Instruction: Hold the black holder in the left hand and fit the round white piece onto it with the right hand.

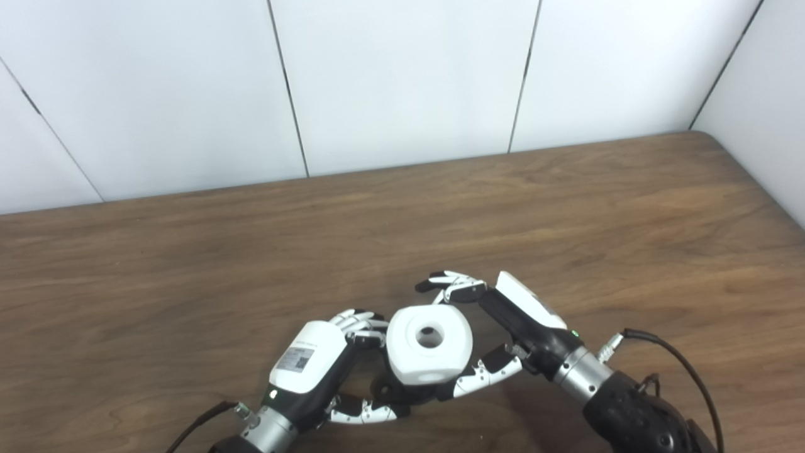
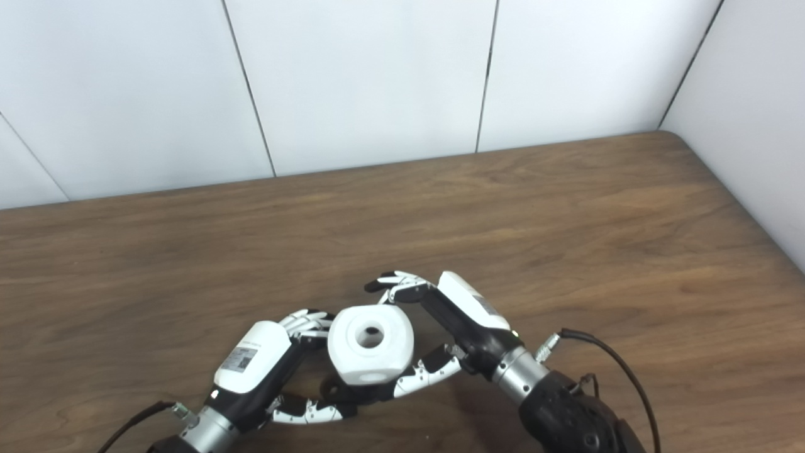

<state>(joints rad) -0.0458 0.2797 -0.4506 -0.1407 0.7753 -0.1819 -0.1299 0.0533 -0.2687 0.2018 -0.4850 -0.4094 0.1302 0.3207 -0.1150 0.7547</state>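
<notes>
The left hand (image 1: 308, 365) gripped the holder (image 1: 402, 391), the right hand (image 1: 503, 333) the white piece (image 1: 429, 345); a tilted push might jam it.

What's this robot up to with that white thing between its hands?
It is joining two parts over a wooden table. The right hand grips a round white piece with a hole in its top. The left hand reaches in under it, around a black holder that is mostly hidden. The white piece sits on top of the holder; whether it is fully seated cannot be seen.
</notes>
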